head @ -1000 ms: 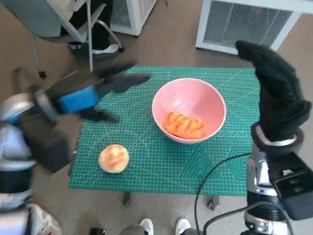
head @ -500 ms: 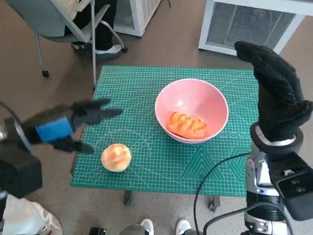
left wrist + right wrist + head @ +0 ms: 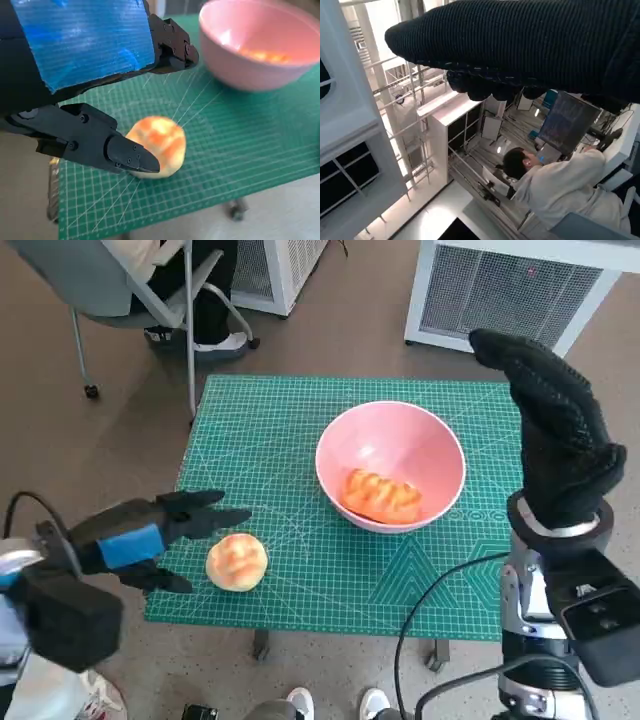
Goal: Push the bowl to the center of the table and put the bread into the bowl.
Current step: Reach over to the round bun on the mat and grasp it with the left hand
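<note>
The round bread (image 3: 236, 561) is being flanked by the left robot hand (image 3: 150, 537), fingers spread, empty; a centred, gentle grip is being called for.

Nothing to read here: the green cutting mat (image 3: 300, 570) carries only white grid lines and arcs, no legible numbers; the blue tape on the left hand (image 3: 85, 45) is blank, and the pink bowl (image 3: 440, 455) bears no mark or brand.
</note>
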Controlling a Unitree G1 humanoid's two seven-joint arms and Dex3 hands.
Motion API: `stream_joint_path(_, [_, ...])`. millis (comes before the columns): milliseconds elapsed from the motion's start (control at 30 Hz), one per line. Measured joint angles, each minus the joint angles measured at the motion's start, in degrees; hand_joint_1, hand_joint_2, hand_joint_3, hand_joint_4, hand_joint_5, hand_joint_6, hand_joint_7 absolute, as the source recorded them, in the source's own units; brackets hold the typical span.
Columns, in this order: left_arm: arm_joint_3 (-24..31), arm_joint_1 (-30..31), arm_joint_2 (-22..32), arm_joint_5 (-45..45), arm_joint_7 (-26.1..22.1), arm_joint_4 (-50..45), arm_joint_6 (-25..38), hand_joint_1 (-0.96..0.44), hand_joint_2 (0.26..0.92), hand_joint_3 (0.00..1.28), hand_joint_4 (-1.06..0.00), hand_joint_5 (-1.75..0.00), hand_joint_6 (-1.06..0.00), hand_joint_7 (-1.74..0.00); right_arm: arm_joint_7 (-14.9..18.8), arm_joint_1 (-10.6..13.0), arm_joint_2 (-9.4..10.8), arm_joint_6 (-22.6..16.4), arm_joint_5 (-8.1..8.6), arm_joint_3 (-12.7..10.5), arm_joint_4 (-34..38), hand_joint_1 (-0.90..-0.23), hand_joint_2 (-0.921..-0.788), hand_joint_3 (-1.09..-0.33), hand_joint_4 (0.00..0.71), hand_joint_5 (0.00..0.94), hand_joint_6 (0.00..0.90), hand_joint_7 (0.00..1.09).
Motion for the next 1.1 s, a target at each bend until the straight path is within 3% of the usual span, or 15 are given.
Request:
stream_joint_path(267, [-3.41,-0.12,-2.60,3.75,3.14,2.40,0.40,-0.18,0.868,0.00,-0.18,0.00,-0.29,0.00,0.42,-0.01,-0.04,0.00,0.04,0.02,0.14,-0.593,-0.921,-0.737,0.319,0.003,0.039,0.68])
stream_joint_path(733, [-8.81,-3.34,-8.48,9.59,12.30,17.99,-5.16,-0.12,0.877,0.00,-0.29,-0.03,-0.35,-0.03,0.70,-0.01,-0.16,0.05,-0.05,-0.14,0.16,-0.588,-0.921,-0.738,0.318,0.002,0.035,0.68])
stream_joint_path(900, [-10.75,-5.12,-9.98,12.78,16.41,23.16,-7.17,-0.09,0.905,0.02,-0.39,-0.04,-0.44,-0.05,0.68,-0.01,-0.16,0.03,-0.20,-0.17,0.22,-0.588,-0.921,-0.738,0.318,0.002,0.034,0.68])
stream_joint_path(1033, [-11.64,-6.34,-10.45,13.99,18.13,25.13,-7.50,-0.02,0.918,0.09,-0.61,-0.13,-0.64,-0.14,0.62,0.00,-0.16,0.03,-0.38,-0.20,0.24,-0.588,-0.921,-0.738,0.317,0.001,0.033,0.68])
stream_joint_path(1067, [-11.73,-6.63,-10.48,14.03,18.30,25.28,-7.43,-0.01,0.919,0.14,-0.57,-0.57,-0.57,-0.57,0.60,0.00,-0.16,0.03,-0.39,-0.20,0.24,-0.588,-0.921,-0.738,0.316,0.001,0.033,0.68])
stream_joint_path(1100, [-11.78,-6.86,-10.48,14.03,18.33,25.32,-7.25,-0.01,0.919,0.16,-0.55,-0.74,-0.54,-0.73,0.60,0.00,-0.15,0.02,-0.43,-0.20,0.24,-0.588,-0.921,-0.738,0.316,0.001,0.033,0.68])
